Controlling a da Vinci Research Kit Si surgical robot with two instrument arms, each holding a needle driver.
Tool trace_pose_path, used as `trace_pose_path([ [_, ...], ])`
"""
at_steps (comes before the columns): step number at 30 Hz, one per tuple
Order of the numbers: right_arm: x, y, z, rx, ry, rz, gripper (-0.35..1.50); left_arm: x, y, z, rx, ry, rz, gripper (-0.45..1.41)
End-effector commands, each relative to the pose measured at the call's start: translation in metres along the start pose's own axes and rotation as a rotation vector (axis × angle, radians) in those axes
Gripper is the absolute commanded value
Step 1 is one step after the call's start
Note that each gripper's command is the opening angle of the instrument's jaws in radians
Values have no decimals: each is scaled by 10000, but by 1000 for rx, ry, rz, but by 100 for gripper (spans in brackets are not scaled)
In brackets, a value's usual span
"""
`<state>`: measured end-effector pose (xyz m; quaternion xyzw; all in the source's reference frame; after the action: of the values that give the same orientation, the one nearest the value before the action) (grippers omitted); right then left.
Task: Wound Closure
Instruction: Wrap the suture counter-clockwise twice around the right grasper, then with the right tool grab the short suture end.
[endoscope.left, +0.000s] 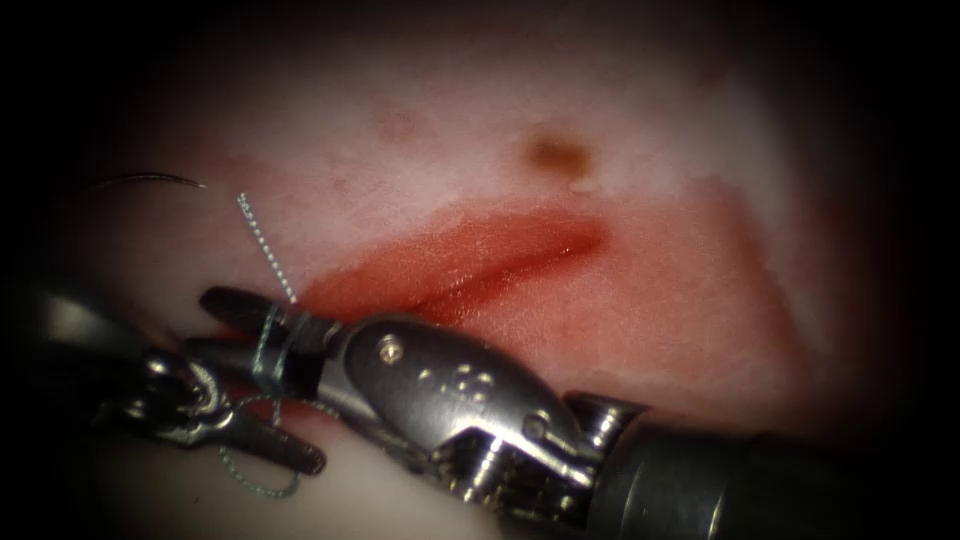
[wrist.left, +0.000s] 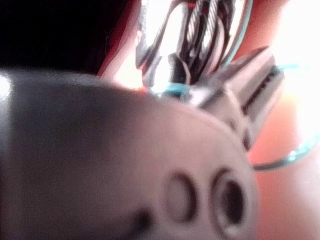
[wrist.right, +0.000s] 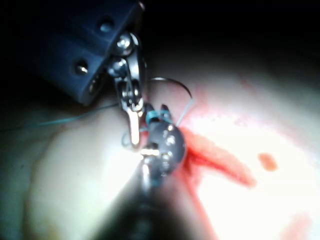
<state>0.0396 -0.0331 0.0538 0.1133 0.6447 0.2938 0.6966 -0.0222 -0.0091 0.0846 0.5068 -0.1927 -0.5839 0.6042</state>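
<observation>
The right tool (endoscope.left: 235, 325) is reaching in from the right with thread (endoscope.left: 268, 340) looping around its two jaws, which are lying slightly parted with nothing pinched between them that I can make out. Just below it the left tool (endoscope.left: 285, 450) is pointing right with its jaws pressed together, seemingly nipping the thread where a loop is hanging. A free thread end is sticking up beside them. The needle (endoscope.left: 150, 180) is lying loose on the tissue (endoscope.left: 420, 130), well left of the cut (endoscope.left: 480, 265). That cut is gaping red with no stitches across it, so closing it looks barely begun.
</observation>
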Motion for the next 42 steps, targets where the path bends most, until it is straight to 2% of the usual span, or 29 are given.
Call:
trace_pose_path([
  [1, 12, -1, 13, -8, 9, -2, -15, -11, -6, -2, 1, -5, 5, -45],
  [6, 17, 0, 12, -15, 9, -32, -11, -12, -5, -1, -8, -4, 5, -45],
  [10, 15, 0, 13, -23, 7, -52, -18, -13, -5, 1, -9, 0, 5, -45],
  [18, 13, 1, 13, -49, -13, -127, -18, -15, -5, 4, -14, 5, 5, -45],
  [20, 13, 0, 14, -78, -35, -146, -15, -15, -5, 5, -15, 9, 5, -45],
  [22, 13, -2, 15, -106, -57, -158, -25, -15, -5, 5, -15, 9, 5, -45],
  [30, 12, -15, 22, -245, -64, -282, -25, -14, -4, 5, -21, 9, 7, -45],
  [31, 12, -18, 23, -258, -66, -292, -33, -14, -3, 5, -25, 9, 8, -45],
  [33, 14, -22, 25, -305, -71, -316, -35, -14, -3, 6, -25, 9, 8, -45],
  [34, 16, -25, 26, -329, -72, -313, -35, -14, -3, 6, -25, 9, 8, -45],
  [35, 18, -30, 26, -397, -91, -307, -35, -14, -3, 6, -28, 9, 8, -45],
  [38, 17, -33, 27, -448, -150, -299, -35, -14, -3, 6, -28, 9, 8, -45],
  [42, 17, -32, 26, -476, -159, -290, -35, -13, -3, 5, -33, 10, 8, -45],
])
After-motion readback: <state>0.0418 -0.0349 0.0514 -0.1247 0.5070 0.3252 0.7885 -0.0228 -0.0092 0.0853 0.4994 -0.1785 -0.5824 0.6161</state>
